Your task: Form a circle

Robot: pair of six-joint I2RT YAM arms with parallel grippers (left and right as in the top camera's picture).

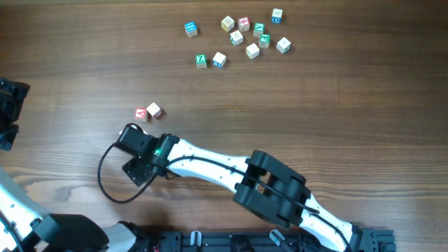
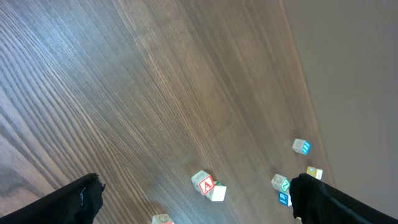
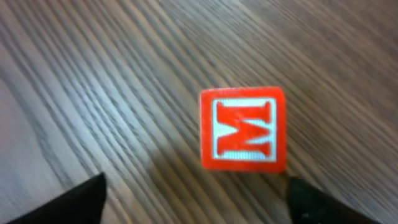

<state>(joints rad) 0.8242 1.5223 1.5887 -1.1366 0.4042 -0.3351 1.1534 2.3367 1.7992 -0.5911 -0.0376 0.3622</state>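
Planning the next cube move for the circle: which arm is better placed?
Probably the right: the open right gripper hovers at the red M cube, close to the two cubes already grouped. The left gripper sits far off at the table edge.

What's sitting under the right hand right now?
Under the right hand, a red M cube lies on the table between its open fingers, touching neither. From overhead the hand covers it.
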